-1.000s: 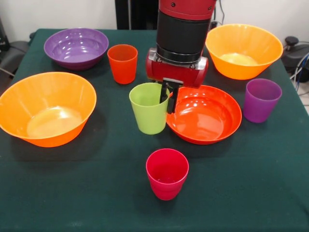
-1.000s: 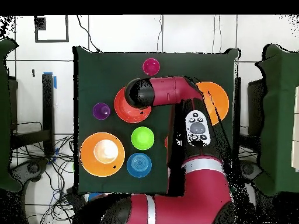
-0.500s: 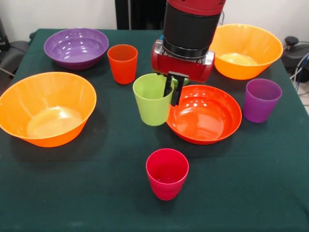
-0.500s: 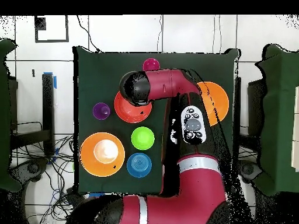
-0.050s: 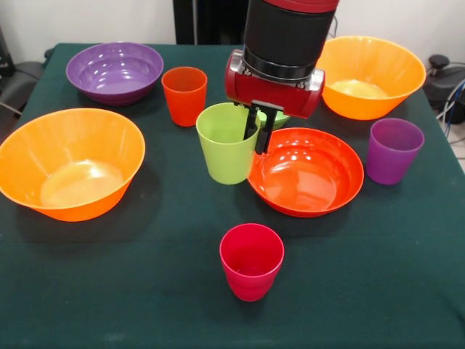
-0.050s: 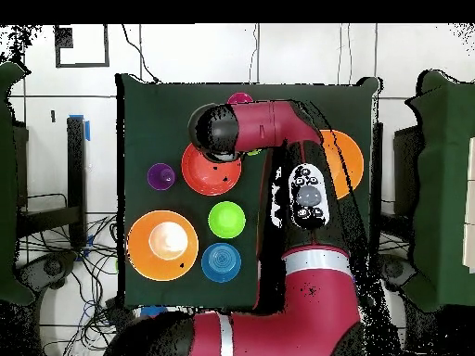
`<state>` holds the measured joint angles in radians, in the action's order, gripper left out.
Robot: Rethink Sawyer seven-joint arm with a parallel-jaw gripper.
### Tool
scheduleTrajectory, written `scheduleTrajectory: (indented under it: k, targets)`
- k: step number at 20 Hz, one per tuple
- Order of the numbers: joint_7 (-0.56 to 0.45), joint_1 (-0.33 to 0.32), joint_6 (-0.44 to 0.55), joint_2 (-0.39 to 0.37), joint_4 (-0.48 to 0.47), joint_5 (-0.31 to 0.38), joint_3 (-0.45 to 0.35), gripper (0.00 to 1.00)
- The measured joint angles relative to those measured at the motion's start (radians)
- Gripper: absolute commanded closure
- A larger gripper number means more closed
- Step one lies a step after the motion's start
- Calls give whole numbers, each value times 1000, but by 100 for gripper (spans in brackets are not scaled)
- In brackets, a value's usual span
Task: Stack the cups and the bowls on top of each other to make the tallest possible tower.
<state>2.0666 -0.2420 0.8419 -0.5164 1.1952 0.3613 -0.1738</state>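
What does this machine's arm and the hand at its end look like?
The arm is thick, rounded and glossy red, with black bands and a silver ring near its base. One link carries a white oval panel with dark buttons. Its wrist is a black cylinder above a red block, and the hand has two thin black fingers.

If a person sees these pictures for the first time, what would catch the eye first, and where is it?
Most striking is the red and black arm coming down at the centre, its gripper pinching the rim of the lime green cup, beside the red-orange bowl. Next are the two large orange bowls, one at the front view's left and one at its upper right. The crimson cup stands alone in the foreground.
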Motion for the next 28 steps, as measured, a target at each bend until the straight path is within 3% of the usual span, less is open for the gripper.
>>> scheduleTrajectory:
  k: [18, 28]
  targets:
    - [-2, 2, 83, 10, -192, 8, -68, 100]
    - [-2, 20, 132, 78, -347, 15, -82, 100]
